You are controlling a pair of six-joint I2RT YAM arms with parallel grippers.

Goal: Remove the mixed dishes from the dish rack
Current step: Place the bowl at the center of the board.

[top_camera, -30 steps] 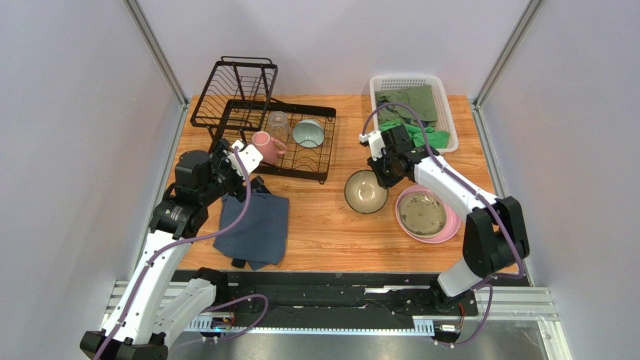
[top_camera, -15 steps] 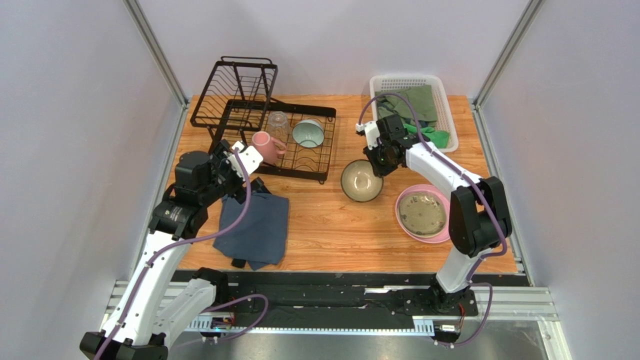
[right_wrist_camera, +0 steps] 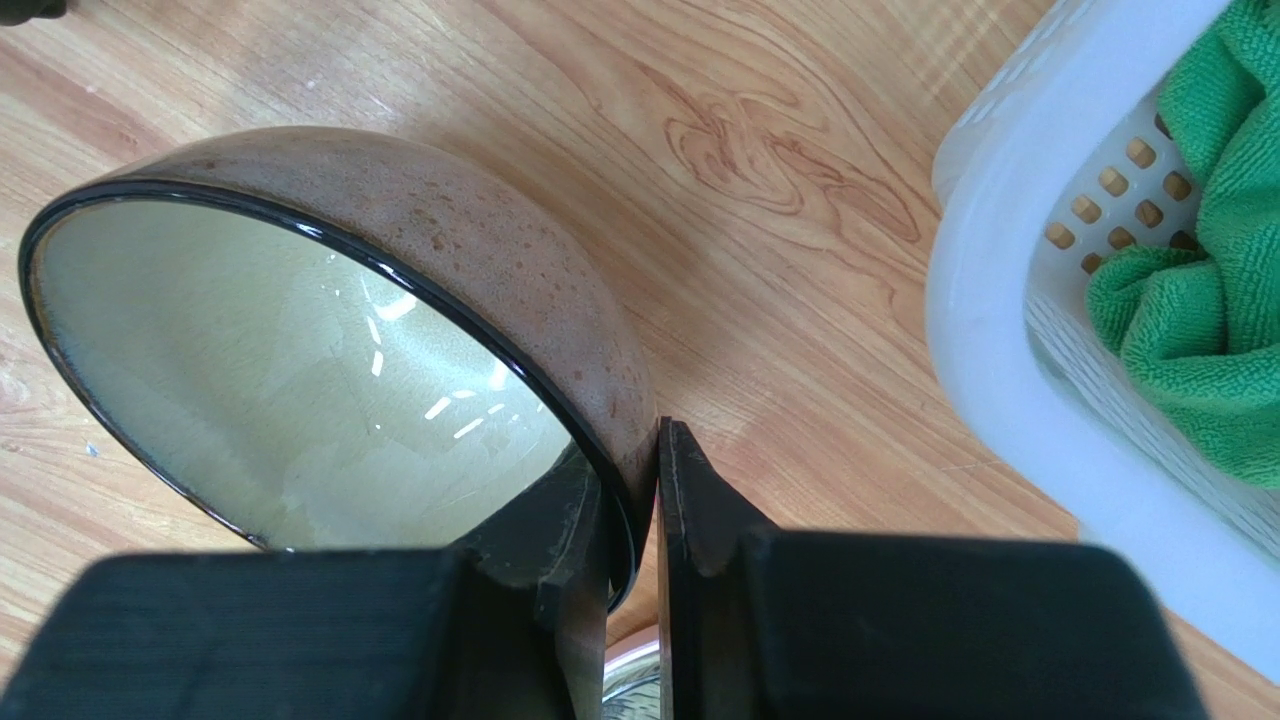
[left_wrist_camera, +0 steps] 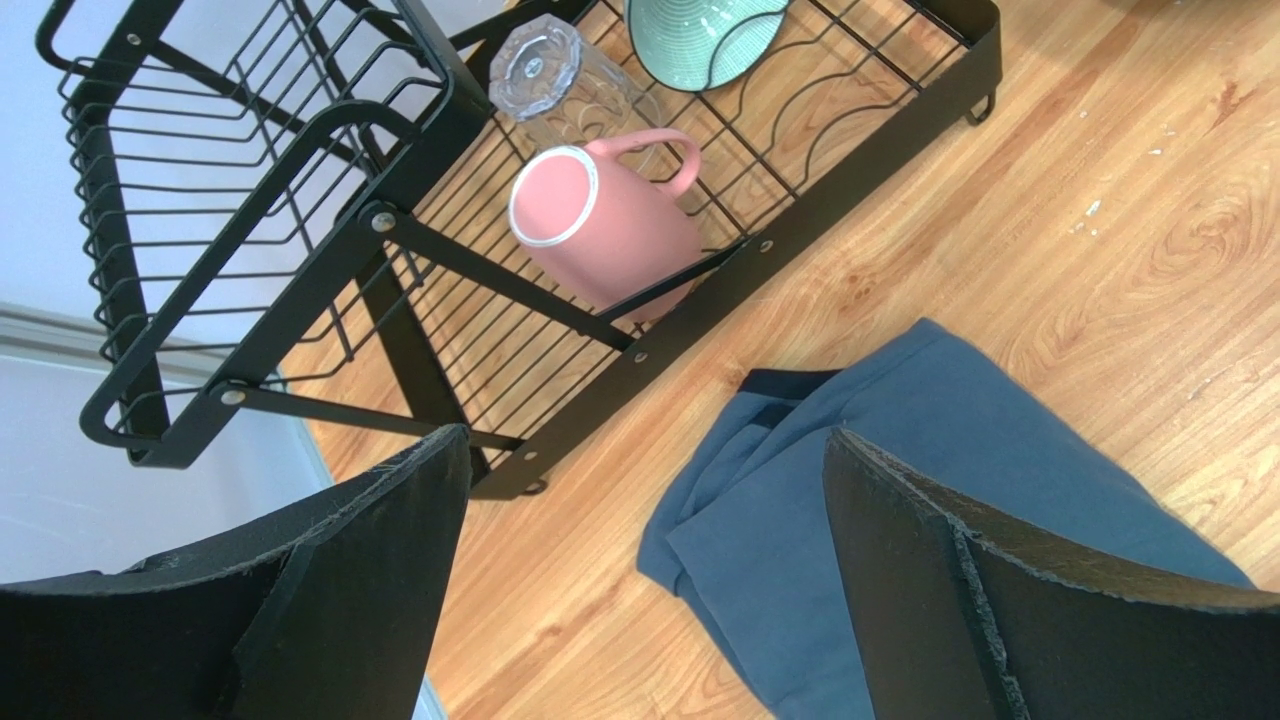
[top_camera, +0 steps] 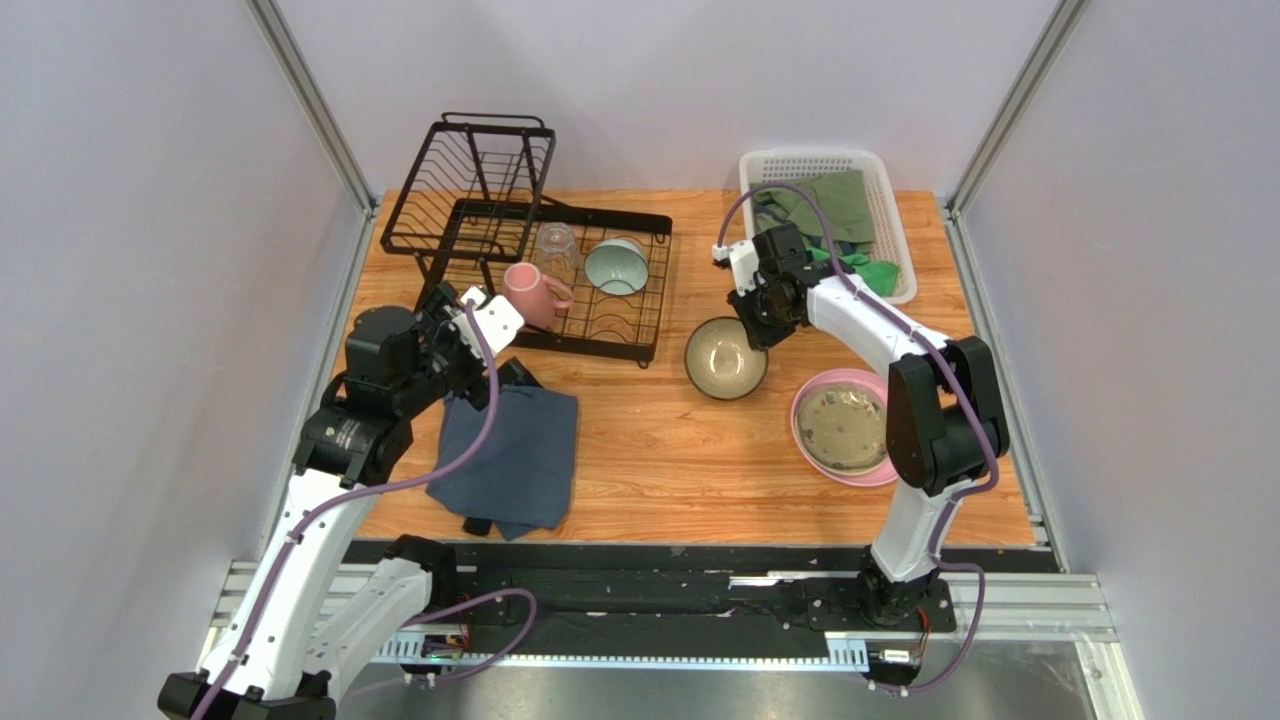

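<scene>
Right fingers point(right_wrist_camera: 706, 525) pinch bowl point(right_wrist_camera: 451, 255) rim | brown-speckled outside, pale glossy inside | left fingers point(left_wrist_camera: 361, 600) spread wide

The wooden table point(top_camera: 661, 450) holds a black dish rack point(top_camera: 586, 348) ahead of the left gripper point(left_wrist_camera: 639, 465), a blue cloth point(top_camera: 511, 458) under it, and a white basket point(top_camera: 747, 165) and pink plate point(top_camera: 849, 480) near the right gripper point(right_wrist_camera: 649, 450).

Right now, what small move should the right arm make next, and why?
Probably lower the brown bowl onto the table and open: the right fingers pinch its rim, and it is already clear of the dish rack, so only the release seems left.
</scene>
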